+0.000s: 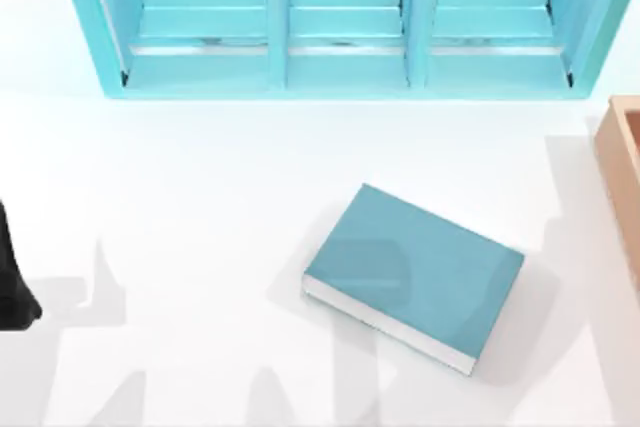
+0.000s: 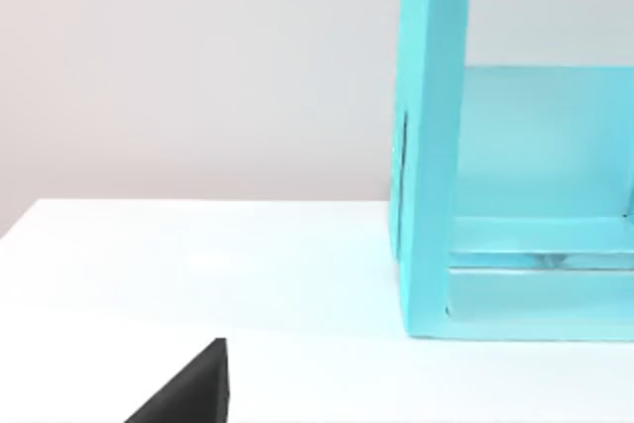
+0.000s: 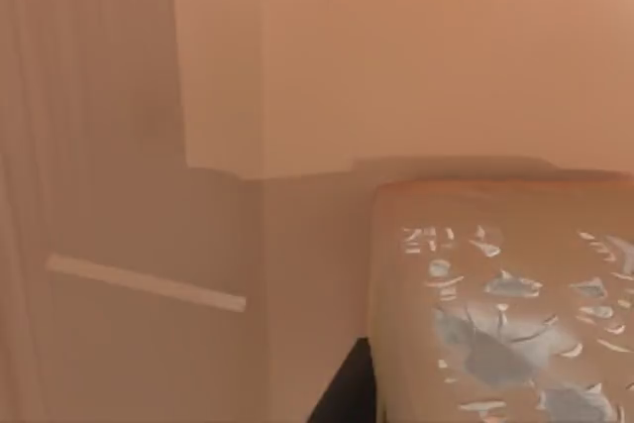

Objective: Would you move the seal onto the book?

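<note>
Seal (image 3: 505,314) close before right gripper's camera

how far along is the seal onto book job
Nothing looks done: the book lies flat on the table with its cover bare. The right wrist view looks close at the seal against light-wood surfaces, so that arm seems to be fetching it. The left arm sits parked at the table's left edge. Lifting and placing remain.

Bright, even light; soft grey shadows fall across the white table (image 1: 200,197).
</note>
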`<state>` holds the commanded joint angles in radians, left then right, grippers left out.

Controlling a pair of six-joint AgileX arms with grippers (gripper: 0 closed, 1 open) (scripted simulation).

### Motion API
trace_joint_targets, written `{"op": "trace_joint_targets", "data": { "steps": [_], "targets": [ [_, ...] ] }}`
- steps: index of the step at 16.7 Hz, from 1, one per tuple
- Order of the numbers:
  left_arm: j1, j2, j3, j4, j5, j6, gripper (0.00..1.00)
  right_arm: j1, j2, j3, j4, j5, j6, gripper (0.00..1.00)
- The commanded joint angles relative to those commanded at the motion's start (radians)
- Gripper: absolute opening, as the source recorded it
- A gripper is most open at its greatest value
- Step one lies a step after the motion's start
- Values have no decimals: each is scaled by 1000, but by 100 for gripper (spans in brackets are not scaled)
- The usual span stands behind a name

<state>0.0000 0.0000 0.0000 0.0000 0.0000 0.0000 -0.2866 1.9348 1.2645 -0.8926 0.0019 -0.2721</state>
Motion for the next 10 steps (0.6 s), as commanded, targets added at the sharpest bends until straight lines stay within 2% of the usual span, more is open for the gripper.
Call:
{"op": "trace_joint_targets", "data": {
  "steps": [10],
  "targets": [
    [0,0,0,0,0,0,100,2,-5,37,-17,-9,35,0]
  ]
}}
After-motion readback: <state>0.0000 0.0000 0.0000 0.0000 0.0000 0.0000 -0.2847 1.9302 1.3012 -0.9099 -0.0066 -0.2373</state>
